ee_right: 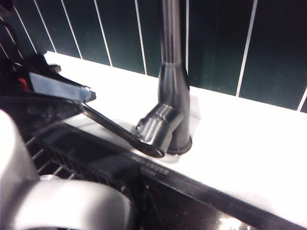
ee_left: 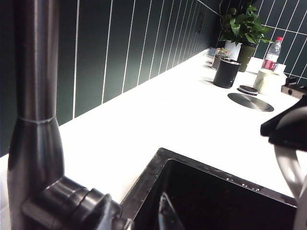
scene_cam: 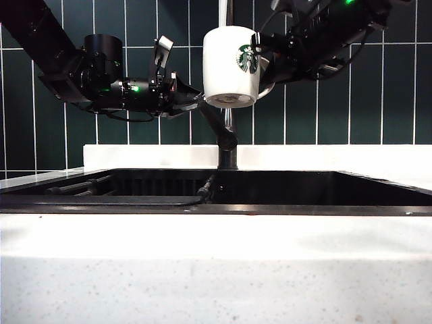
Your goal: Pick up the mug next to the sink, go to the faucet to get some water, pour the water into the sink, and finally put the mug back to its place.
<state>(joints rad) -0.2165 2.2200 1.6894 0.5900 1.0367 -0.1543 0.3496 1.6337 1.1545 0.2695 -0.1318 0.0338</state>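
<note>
Mug under the spout, lever being worked

The right gripper, clamped on the mug, holds it before the faucet; the left gripper, jaws partly open and empty, sits at the lever and could slip off it or bump the mug.

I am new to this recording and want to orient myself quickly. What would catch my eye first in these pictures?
First, the white ceramic mug with the green logo, held high in front of the dark tiled wall by the right tool. Right below it stands the slim grey metal faucet, where the open left tool reaches for the lever. Underneath lies the wide black sink in the white countertop.
</note>
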